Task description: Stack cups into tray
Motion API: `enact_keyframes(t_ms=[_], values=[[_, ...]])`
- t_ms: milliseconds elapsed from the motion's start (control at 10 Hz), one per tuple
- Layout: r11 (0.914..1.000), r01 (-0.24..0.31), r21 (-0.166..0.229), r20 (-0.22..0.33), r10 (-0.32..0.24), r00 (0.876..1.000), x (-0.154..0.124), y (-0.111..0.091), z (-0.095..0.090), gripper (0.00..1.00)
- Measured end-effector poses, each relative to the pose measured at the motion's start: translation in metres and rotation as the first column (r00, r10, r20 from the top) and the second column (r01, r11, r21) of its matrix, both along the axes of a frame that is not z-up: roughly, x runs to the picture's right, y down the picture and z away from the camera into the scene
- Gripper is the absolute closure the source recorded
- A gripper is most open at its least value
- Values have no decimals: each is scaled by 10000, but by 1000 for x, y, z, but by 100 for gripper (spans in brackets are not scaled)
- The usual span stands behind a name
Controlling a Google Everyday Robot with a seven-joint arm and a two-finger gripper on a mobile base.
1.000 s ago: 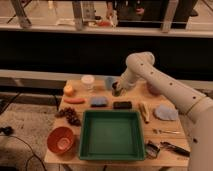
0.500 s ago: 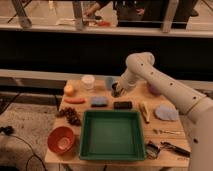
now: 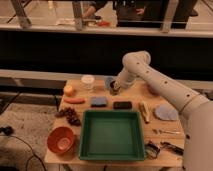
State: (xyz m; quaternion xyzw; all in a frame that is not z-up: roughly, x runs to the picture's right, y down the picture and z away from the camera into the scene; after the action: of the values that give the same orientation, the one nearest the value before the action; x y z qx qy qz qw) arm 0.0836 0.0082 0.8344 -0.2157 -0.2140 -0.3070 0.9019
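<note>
A light wooden desk (image 3: 134, 95) carried the large deep green rectangular plastic tray (image 3: 111, 136) at its front middle. The white arm (image 3: 150, 75) reached to the desk's back. There its gripper (image 3: 115, 90) sat with jaws closed at the rim of the small light blue plastic cup (image 3: 108, 82). The small cream-white plastic cup (image 3: 88, 82) stood nearby, and both cups were outside the tray.

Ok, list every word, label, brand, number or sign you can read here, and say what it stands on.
No readable text: none anywhere in this view.
Green tray, cream-white cup, light blue cup, orange bowl: plain, no markings visible.
Black item behind the tray: too small to tell.
Gripper, at the light blue cup near the table's back: no lettering visible.
</note>
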Motion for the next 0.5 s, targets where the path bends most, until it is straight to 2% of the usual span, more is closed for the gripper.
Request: enact_keyframes(t_ms=[500], values=[[9992,235,337,169,-241,9996,-17,-13,17,100]])
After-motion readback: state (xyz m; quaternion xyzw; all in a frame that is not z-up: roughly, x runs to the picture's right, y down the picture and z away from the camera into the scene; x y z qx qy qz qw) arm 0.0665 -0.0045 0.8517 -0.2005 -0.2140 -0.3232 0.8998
